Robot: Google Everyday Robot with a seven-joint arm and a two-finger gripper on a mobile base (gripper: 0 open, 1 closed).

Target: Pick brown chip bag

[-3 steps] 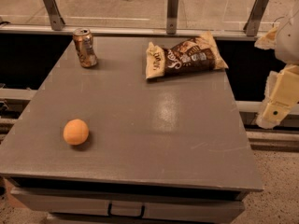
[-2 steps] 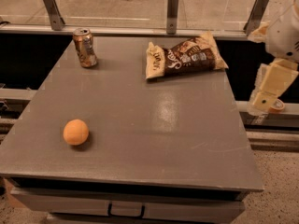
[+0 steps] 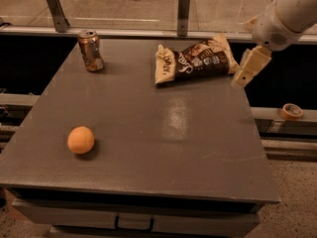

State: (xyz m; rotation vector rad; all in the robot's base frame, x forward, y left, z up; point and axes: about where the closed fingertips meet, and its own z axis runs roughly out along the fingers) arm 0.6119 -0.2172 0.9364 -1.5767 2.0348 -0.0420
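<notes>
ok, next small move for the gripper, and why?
Probably bring the gripper in over the brown chip bag. The gripper hangs just beyond the bag's right end as the camera sees it, not above it, and the bag lies flat and untouched.

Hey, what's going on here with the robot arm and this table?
The robot's gripper hovers at the far right edge of the table, just beside the brown chip bag, not touching it. The bag lies flat, ungrasped. A drink can stands at the far left and an orange sits near the front left.
</notes>
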